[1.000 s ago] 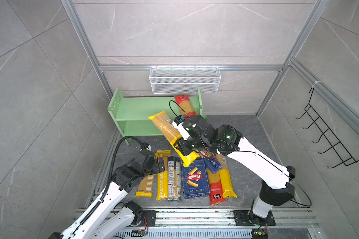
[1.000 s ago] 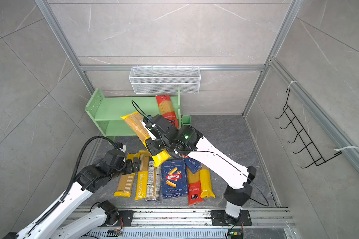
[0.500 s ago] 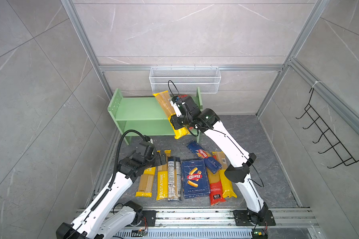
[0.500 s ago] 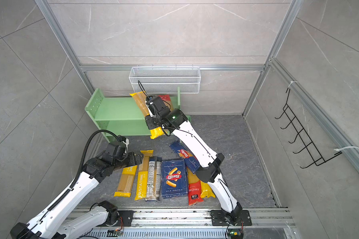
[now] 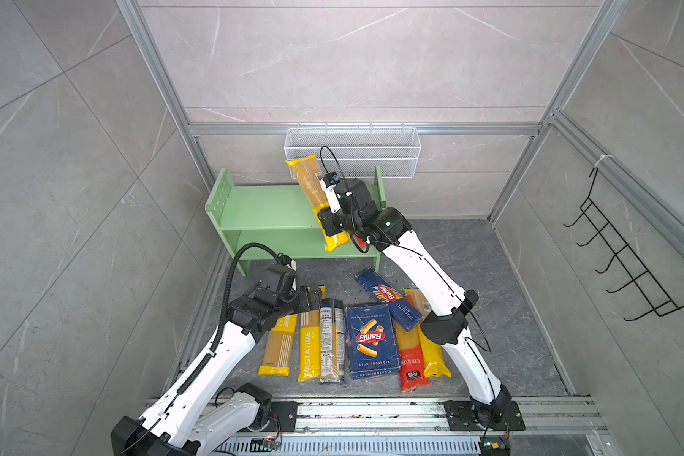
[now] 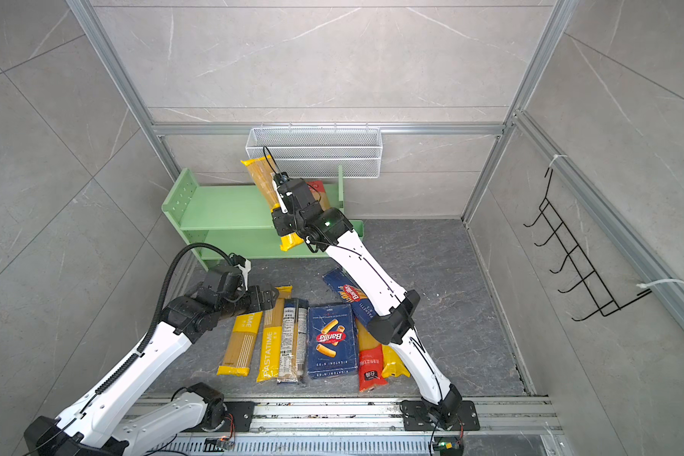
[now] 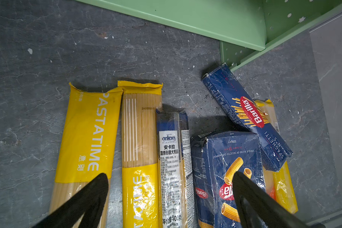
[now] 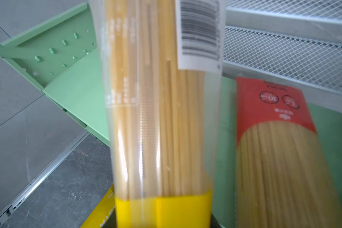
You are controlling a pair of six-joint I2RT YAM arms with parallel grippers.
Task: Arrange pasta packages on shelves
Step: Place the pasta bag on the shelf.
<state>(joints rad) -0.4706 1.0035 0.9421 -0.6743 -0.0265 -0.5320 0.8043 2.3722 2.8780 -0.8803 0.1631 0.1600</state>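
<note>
Yellow-capped and clear in the middle, the spaghetti bag is up in the air at the end of the green shelf on the right arm's side. The right gripper is clamped on it low down, on the bottom yellow band.

Look at that film: glossy, and likely slick under the pads. The strands inside read as stiff along their length but brittle across it, so I'd call for a firm squeeze, not a crushing one. It doesn't look like a heavy pack. Held this near one end, though, the long upper part will want to lever over, and a hold nearer the middle would balance better.

Long axis now: steep and tilted. The top cap points up and back toward the corner of the white mesh basket, and the bottom cap hangs out in front of the top board's edge. Whether the bag touches the board, I can't tell.

Just beside it, a red-topped bag rests on the top board. To lie alongside, the held bag would have to tip flat, I reckon.

Down over the dark floor, the left gripper hovers with its jaws spread wide, holding nothing. Below it waits the row of packs: PASTATIME bag, Barilla rigatoni box and more.
</note>
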